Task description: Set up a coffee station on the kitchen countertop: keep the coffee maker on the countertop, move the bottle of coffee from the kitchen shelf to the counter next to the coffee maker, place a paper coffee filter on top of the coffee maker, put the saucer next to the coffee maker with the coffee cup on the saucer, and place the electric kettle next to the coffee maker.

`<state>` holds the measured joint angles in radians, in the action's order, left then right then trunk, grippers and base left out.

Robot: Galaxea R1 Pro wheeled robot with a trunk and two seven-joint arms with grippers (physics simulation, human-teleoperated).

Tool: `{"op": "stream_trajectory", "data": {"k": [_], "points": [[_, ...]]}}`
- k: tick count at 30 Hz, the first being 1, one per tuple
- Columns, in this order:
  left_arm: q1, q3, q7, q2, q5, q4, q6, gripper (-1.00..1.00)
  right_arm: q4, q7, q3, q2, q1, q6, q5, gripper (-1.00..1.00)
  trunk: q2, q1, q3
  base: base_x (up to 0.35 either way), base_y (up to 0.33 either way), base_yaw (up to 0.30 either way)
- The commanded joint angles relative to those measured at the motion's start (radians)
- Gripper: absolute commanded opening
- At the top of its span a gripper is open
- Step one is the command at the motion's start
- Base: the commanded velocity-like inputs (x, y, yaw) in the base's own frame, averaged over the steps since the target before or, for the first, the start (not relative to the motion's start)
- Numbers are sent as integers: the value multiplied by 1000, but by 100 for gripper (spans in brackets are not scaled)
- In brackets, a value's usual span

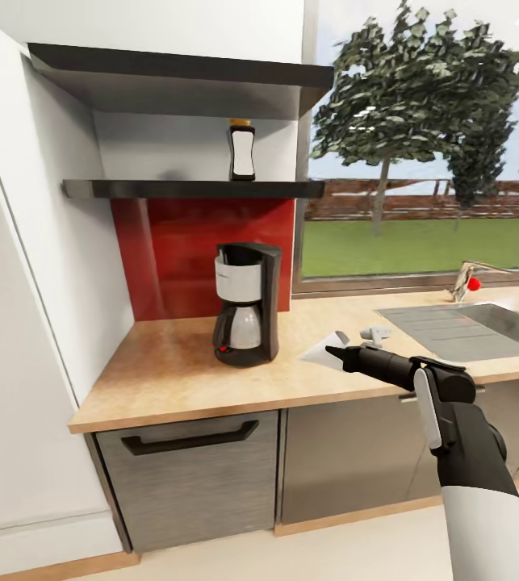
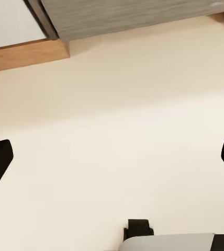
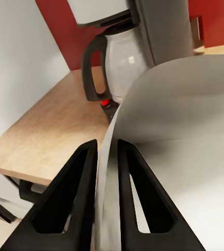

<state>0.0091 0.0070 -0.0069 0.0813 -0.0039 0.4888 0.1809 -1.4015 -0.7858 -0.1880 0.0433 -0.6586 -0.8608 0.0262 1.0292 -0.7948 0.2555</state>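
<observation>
A white paper coffee filter is pinched between the closed fingers of the right hand, held over the light-wood surface to the right of the coffee maker. The left hand is spread open above pale floor. The bottle of coffee is seen on the shelf above the coffee maker.
</observation>
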Motion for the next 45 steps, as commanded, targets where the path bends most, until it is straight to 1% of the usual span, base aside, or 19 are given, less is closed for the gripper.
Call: {"op": "stream_trajectory", "data": {"k": [1,5,15,31,37,45], "points": [[0,1,-1,0,-1,1,2,100,-1,-1,-1,0,-1,-9,4,-100,1,0,1,0,310,-4],[0,1,-1,0,-1,1,2,100,1,-1,-1,0,-1,-9,5,-100,1,0,1,0,241,-148],[0,1,-1,0,-1,1,2,100,1,-1,-1,0,-1,-9,5,-100,1,0,1,-19,75,-267],[0,1,-1,0,-1,2,2,100,1,-1,-1,0,-1,-9,5,-100,1,0,1,-140,252,-266],[0,1,-1,0,-1,2,2,100,1,-1,-1,0,-1,-9,5,-100,1,0,1,-113,218,-30],[0,1,-1,0,-1,2,2,100,0,-1,0,0,-1,-6,5,-100,1,0,1,-14,31,215]]}}
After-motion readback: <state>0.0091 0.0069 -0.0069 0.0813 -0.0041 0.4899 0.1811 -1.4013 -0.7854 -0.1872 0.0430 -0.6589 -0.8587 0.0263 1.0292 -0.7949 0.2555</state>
